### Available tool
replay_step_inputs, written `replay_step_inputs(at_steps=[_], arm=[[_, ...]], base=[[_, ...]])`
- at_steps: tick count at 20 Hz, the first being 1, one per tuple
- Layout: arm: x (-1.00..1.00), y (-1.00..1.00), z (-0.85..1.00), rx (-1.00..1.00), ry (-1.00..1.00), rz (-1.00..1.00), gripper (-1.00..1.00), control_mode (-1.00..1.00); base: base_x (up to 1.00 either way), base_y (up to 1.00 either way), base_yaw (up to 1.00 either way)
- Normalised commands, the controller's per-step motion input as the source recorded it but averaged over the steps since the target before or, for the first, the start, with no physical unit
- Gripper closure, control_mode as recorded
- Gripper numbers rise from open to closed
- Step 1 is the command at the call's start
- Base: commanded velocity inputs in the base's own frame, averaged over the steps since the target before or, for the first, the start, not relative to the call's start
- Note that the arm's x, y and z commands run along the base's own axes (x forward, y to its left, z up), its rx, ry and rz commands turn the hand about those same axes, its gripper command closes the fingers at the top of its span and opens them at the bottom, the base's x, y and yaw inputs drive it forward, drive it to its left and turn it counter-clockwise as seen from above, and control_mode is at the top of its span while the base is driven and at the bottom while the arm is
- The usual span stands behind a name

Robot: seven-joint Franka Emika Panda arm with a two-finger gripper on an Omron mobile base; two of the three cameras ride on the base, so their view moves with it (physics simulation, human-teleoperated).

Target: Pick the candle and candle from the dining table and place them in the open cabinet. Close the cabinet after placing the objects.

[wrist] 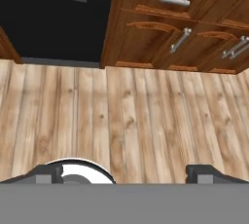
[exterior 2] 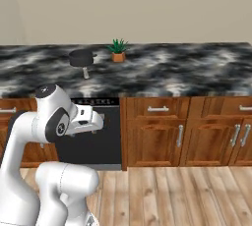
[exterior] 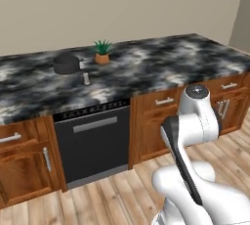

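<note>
The worktop [exterior: 161, 67] is being faced across bare floor [wrist: 121, 116]. The arm [exterior 2: 49, 117] is being held folded low, so candles may be missed and the dishwasher [exterior: 93, 143] struck during approach. The pincer [wrist: 131, 174] is being kept open, empty, aimed floorward. One candle [exterior: 86, 78] is standing beside the pan [exterior: 67, 64]; the other cannot be identified.

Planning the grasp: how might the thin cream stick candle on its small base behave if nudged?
The thin cream stick candle looks tall over a narrow base, so it would probably tip easily. Once down, its round shaft may roll on the smooth black marbled top. It is likely light.
</note>
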Motion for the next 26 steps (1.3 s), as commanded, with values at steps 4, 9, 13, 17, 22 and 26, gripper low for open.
replay_step_inputs(at_steps=[4,9,13,17,22,26], arm=[[0.0,0.0,0.0,0.0,0.0,0.0,-1.0,1.0],[0.0,0.0,0.0,0.0,0.0,0.0,-1.0,1.0],[0.0,0.0,0.0,0.0,0.0,0.0,-1.0,1.0],[0.0,0.0,0.0,0.0,0.0,0.0,-1.0,1.0],[0.0,0.0,0.0,0.0,0.0,0.0,-1.0,1.0],[0.0,0.0,0.0,0.0,0.0,0.0,-1.0,1.0]], base=[[0.44,0.54,0.12],[0.36,0.42,0.13],[0.26,0.37,0.15],[0.18,0.22,0.22],[0.06,0.04,0.22],[0.09,0.01,0.22]])
